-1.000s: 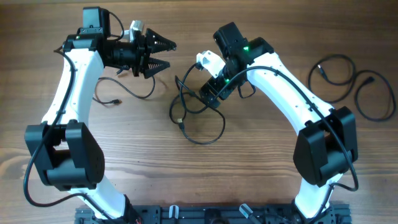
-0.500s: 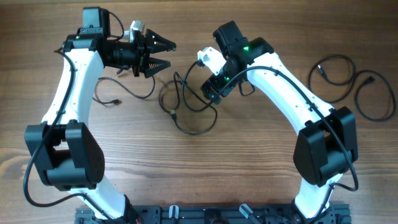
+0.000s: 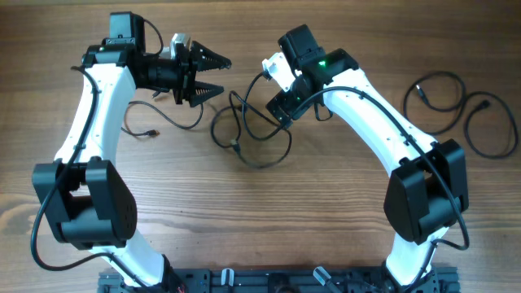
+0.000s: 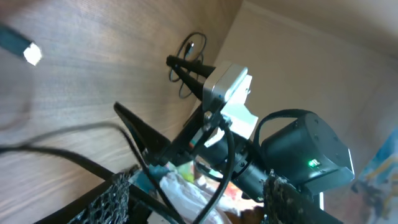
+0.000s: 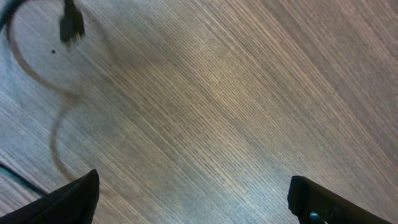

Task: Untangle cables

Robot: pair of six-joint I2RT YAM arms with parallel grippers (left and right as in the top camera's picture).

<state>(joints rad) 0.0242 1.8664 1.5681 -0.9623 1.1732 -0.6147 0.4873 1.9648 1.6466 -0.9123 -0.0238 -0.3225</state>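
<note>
Black cables (image 3: pixel 242 134) hang in a loose tangle above the wooden table (image 3: pixel 326 212), just right of the left gripper (image 3: pixel 223 74) and a little nearer the arm bases. The left gripper's jaws stand apart with nothing between them. The right gripper (image 3: pixel 279 104), farther right of it at the tangle's upper edge, is spread wide and empty. Two more cable loops (image 3: pixel 420 91) lie far to the right, and a single cord (image 3: pixel 177 124) trails just below the left gripper.

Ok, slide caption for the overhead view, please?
Open left end effector and open right end effector near tangled thin black cables hanging above wooden table.
</note>
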